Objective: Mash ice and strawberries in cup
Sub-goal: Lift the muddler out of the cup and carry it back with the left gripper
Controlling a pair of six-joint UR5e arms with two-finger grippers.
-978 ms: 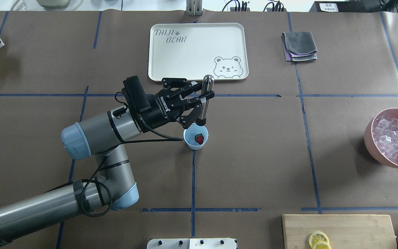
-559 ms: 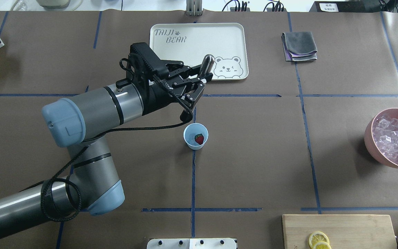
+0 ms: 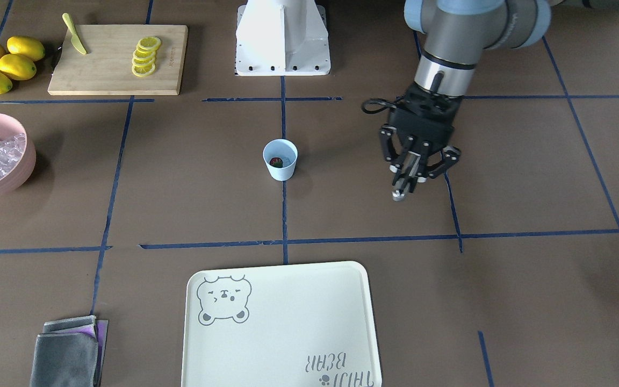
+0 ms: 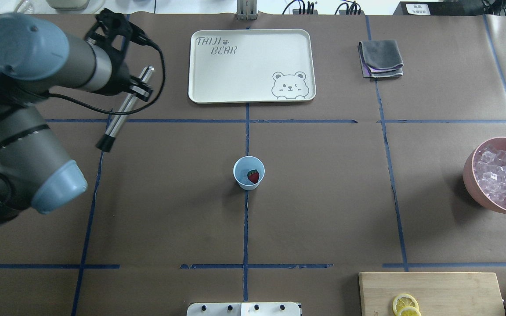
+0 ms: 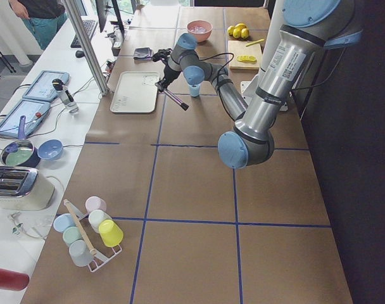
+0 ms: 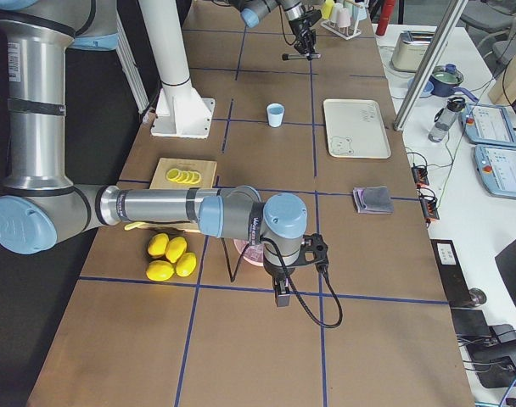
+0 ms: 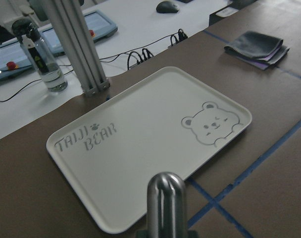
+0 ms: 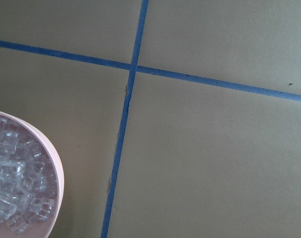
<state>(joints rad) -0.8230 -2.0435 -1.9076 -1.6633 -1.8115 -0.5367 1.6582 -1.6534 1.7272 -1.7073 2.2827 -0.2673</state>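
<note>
The light-blue cup (image 4: 240, 166) stands at the table's middle with one red strawberry (image 4: 253, 176) inside; both also show in the front view, the cup (image 3: 280, 169) and the strawberry (image 3: 275, 160). Ice cubes (image 4: 501, 175) fill a pink bowl (image 4: 477, 199) at the right edge; I cannot tell if any ice is in the cup. My left gripper (image 4: 138, 90) is shut on a metal muddler (image 4: 117, 125), held slanted above the table far to the left of the cup. My right gripper (image 6: 283, 297) shows only in the right side view, near the pink bowl; it is open.
A cream tray (image 4: 253, 61) lies at the back centre, a folded grey cloth (image 4: 380, 59) to its right. A cutting board (image 4: 455, 289) with lemon slices (image 4: 406, 305) is at the front right, whole lemons (image 3: 3, 62) and a knife (image 3: 74, 35) beside it.
My left arm has taken the muddler from just above the cup and swung it far to the left and back. The cup and strawberry have not moved.
</note>
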